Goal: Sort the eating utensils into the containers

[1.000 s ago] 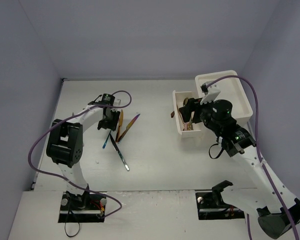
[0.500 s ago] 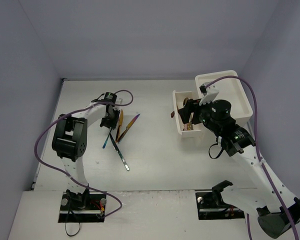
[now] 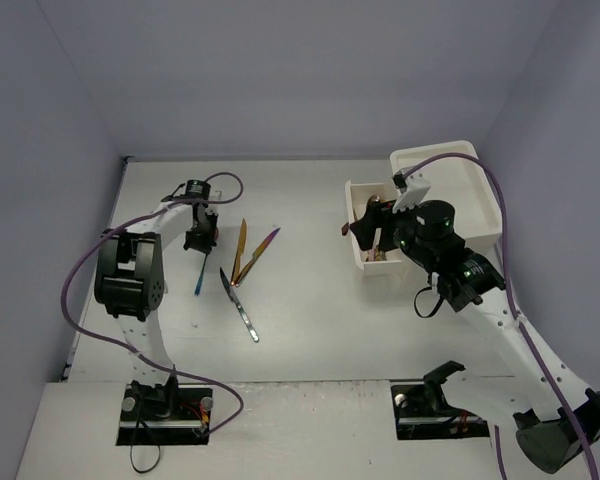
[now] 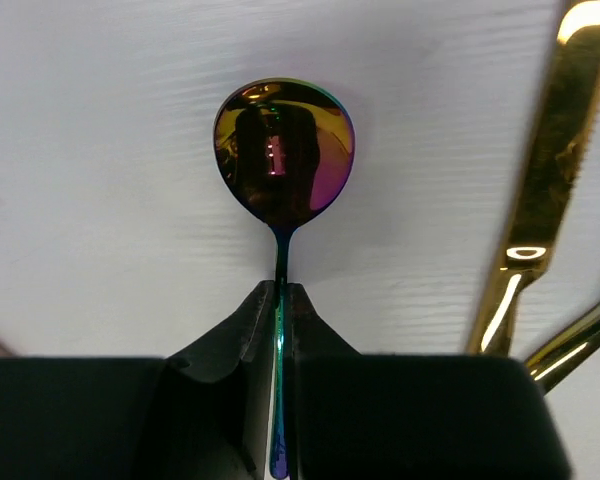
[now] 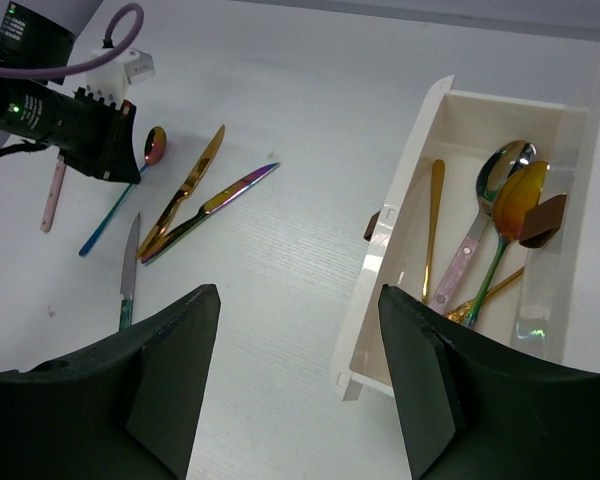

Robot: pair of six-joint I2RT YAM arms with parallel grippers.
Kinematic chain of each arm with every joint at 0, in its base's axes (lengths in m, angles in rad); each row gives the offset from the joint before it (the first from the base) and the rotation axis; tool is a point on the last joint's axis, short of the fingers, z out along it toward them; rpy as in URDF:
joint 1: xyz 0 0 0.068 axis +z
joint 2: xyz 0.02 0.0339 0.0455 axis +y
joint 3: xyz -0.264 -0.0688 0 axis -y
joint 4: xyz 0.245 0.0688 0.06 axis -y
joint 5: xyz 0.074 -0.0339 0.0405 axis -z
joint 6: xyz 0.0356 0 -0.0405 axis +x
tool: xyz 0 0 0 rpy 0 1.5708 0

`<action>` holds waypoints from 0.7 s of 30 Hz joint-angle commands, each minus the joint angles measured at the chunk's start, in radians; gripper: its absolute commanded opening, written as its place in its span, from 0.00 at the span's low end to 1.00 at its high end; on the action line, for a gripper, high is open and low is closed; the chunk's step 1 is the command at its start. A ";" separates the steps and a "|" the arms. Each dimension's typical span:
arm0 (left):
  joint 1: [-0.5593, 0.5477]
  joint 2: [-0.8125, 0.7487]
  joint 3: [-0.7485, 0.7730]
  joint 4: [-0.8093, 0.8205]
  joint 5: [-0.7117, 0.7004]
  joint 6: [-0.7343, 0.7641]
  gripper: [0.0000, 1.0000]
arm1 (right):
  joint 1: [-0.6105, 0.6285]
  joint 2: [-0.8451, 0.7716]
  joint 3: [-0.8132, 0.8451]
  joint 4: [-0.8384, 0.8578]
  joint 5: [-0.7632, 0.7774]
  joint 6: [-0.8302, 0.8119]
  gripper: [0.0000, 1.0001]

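Judging it partway, we see several spoons [image 5: 500, 200] already in the drawer [image 5: 410, 180] at right, right hand [image 5: 298, 370] apart and empty near it, left hand [image 4: 280, 292] clamped on the iridescent spoon [image 4: 283, 150] at upper left, and gold knife [image 5: 185, 190], purple utensil [image 5: 220, 200] and silver knife [image 5: 130, 270] unsorted on the surface [image 5: 280, 90].

You worked in a robot lab cell: a plain white table [image 3: 310, 300] walled by blank lavender panels [image 3: 280, 80] left, right and far. Two cabled arms [image 3: 130, 285] were bolted at its near edge.
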State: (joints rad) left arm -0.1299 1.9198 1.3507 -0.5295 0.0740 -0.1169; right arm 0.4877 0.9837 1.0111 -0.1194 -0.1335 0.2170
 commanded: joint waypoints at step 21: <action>-0.317 -0.885 -0.444 0.633 0.116 -0.935 0.00 | 0.640 0.310 0.193 0.197 0.404 0.072 0.69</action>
State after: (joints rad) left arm -0.3826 1.0779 0.8975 -0.0498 0.2406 -0.9152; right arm 1.0879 1.2718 1.1453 -0.0059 0.1618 0.2844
